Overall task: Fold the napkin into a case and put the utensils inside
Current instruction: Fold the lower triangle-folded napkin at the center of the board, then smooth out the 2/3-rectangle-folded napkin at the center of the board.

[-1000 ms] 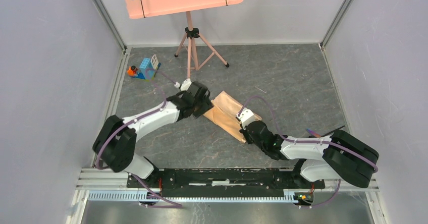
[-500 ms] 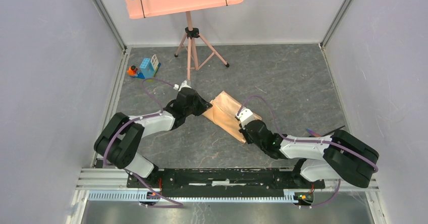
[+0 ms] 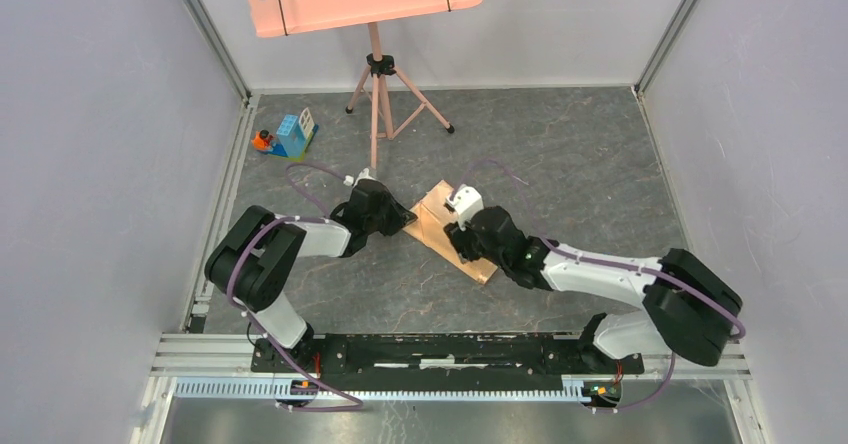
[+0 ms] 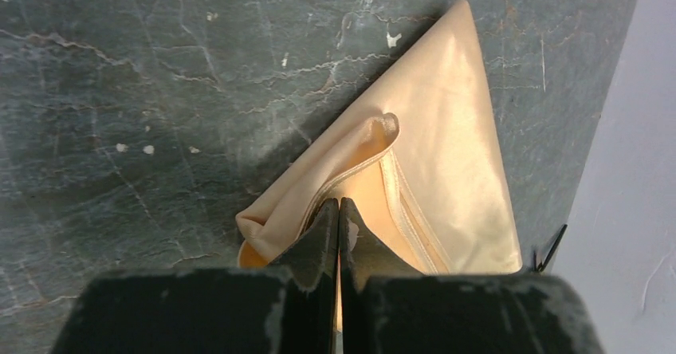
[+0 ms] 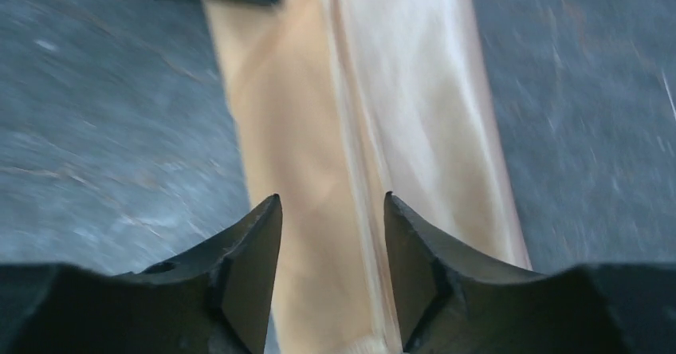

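- The napkin [image 3: 433, 214] lay folded into a narrow oblong in the middle of the bench [image 3: 560, 164], flat. Its long axis ran on a slant from far-left to near-right.
- In the left wrist view it narrowed to a point at its far end. A loose top layer curled up along one edge.
- A music stand [image 3: 375, 74] with a pink tray stood well behind the napkin. A small pile of toy blocks [image 3: 290, 136] sat far to the left, well apart from it.
- From above, the right wrist covered the napkin's middle, so only its two ends and its near-left long edge showed.
- The left arm was bent low, its forearm reaching right to the napkin's left end. The left claw [image 4: 339, 208] was closed tight on the cloth's folded edge.
- The right arm stretched left from its base across the bench. The right claw [image 5: 331, 202] was open, its fingers apart above the napkin's lengthwise seam and holding nothing.
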